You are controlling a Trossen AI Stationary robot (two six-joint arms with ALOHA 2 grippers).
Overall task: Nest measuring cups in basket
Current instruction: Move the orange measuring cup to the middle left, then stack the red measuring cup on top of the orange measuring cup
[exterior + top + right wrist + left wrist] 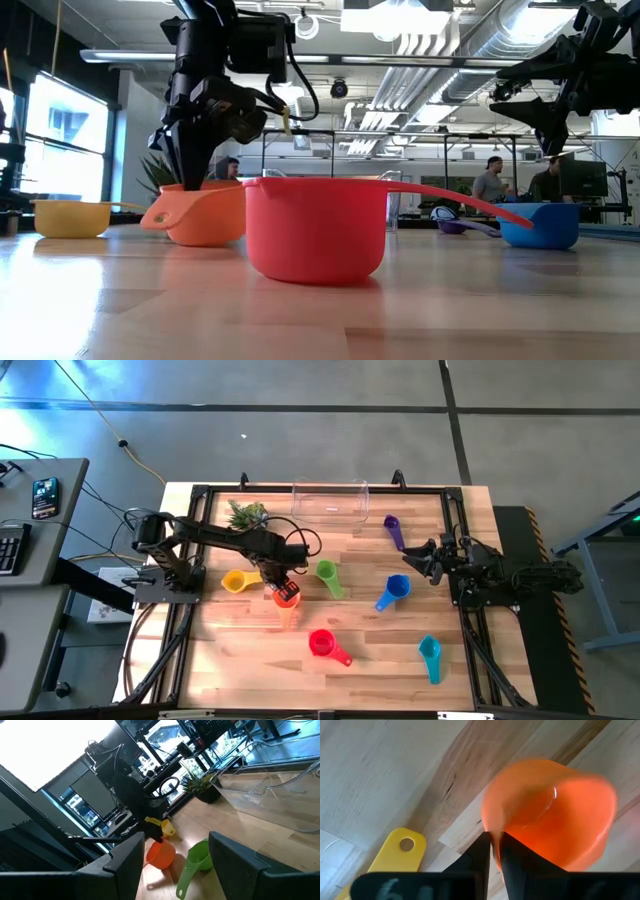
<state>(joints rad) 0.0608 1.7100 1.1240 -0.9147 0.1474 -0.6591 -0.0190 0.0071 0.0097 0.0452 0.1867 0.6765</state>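
The orange measuring cup (550, 815) is a translucent plastic scoop, sitting on the wooden bench (370, 650) between the yellow cup (235, 581) and the green cup (327, 574). The left gripper (494, 845) stands directly over it, its two dark fingers nearly together with the cup's thin rim pinched between them. The right gripper (175, 855) hangs with fingers apart above the bench near the blue cup (396, 589). The clear basket (330, 502) lies at the far edge.
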